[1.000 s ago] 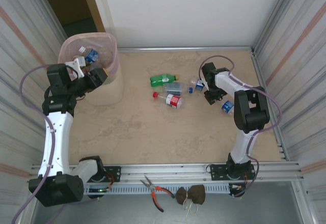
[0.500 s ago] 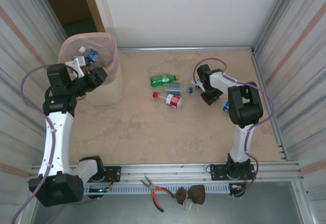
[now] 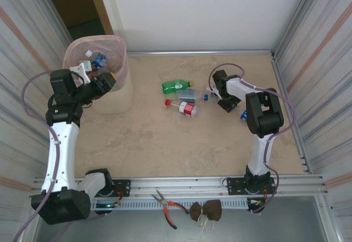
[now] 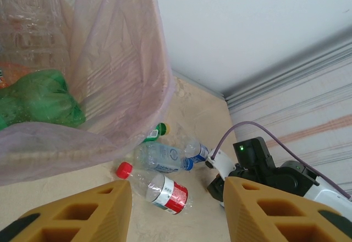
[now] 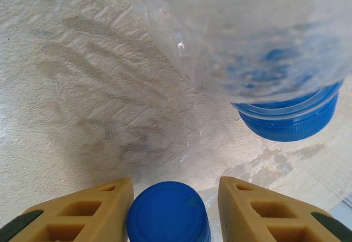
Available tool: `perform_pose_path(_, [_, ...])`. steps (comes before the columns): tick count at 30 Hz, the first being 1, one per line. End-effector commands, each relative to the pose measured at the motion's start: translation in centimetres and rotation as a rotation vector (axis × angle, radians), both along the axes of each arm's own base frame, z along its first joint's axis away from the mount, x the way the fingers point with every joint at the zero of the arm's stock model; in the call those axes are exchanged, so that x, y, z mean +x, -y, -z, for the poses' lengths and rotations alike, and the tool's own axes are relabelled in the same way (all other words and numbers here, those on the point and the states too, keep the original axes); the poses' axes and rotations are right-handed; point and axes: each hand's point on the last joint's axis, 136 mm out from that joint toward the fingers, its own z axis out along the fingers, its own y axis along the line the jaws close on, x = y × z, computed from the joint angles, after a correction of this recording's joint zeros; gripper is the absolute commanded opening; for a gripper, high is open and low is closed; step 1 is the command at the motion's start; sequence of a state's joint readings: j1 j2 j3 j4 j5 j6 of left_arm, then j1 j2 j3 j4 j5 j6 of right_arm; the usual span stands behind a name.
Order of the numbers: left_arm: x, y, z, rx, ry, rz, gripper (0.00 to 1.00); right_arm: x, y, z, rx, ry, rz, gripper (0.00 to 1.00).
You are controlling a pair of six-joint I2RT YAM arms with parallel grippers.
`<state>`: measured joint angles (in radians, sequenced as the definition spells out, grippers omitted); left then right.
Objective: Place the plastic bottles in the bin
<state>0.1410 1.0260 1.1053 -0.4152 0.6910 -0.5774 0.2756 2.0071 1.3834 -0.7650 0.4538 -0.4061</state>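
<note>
The pale pink bin [image 3: 120, 52] stands at the back left with several plastic bottles inside. My left gripper [image 3: 107, 81] hangs beside its rim, open and empty [image 4: 179, 182]. On the floor lie a green bottle [image 3: 176, 86], a clear blue-labelled one [image 3: 188, 94] and a red-capped, red-labelled one [image 3: 184, 108]. My right gripper [image 3: 214, 94] is low over a small blue-capped bottle [image 3: 208, 95]. Its cap [image 5: 168, 212] sits between the fingers, touching the left one, with a slim gap to the right one. Another blue-capped bottle [image 5: 286, 115] lies just beyond. One more bottle [image 3: 245, 114] lies by the right arm.
Corrugated metal walls [image 3: 324, 88] close in both sides, and a white wall the back. Pliers [image 3: 168, 204] and a brown bundle [image 3: 206, 210] lie on the front rail. Through the bin's mouth a green bottle [image 4: 38, 102] shows.
My right gripper has slid left to the small blue-capped bottle and its jaws have narrowed round the cap. The left arm has not moved.
</note>
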Motion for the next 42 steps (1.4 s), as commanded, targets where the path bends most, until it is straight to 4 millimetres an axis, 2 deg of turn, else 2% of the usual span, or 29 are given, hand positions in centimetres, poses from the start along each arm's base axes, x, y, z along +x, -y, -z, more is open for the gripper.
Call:
perform_pose_path(1, [-0.8,0.6,-1.0,-0.011,0.037,0.028,0.48,-0.4,0.4,-0.3,-0.028,-0.003,-0.012,0.39])
perform_pose_path(6, [-1.0,0.6,-1.3,-0.008,0.052,0.024,0.47,-0.4,0.0,-1.9,0.005,0.043,0.002,0.32])
perform_pose_path(10, [-1.2,0.6,-1.8,-0.004,0.085,0.023,0.46,-0.6,-0.9,-4.1,0.081,0.097,0.025,0.29])
perform_pose_path(15, [-1.5,1.0,-3.1,0.005,0.174,0.019,0.46,-1.3,-2.4,-7.8,0.218,0.174,0.052,0.28])
perform_pose_path(19, [-1.8,2.4,-4.4,0.027,0.241,0.060,0.47,-2.1,-4.5,-11.5,0.393,0.244,0.061,0.28])
perform_pose_path(23, [-2.2,4.9,-5.0,0.064,0.279,0.160,0.49,-3.0,-7.1,-15.5,0.597,0.308,0.055,0.28])
perform_pose_path(31, [-4.3,11.9,-6.6,0.171,0.433,0.414,0.58,-5.2,-11.6,-23.2,0.960,0.412,0.001,0.28])
perform_pose_path(37, [-5.2,16.2,-6.7,0.195,0.492,0.558,0.63,-7.4,-14.0,-29.2,1.213,0.498,-0.082,0.28])
perform_pose_path(42, [-6.2,19.8,-6.9,0.191,0.542,0.677,0.71,-9.2,-15.4,-33.1,1.385,0.543,-0.152,0.28])
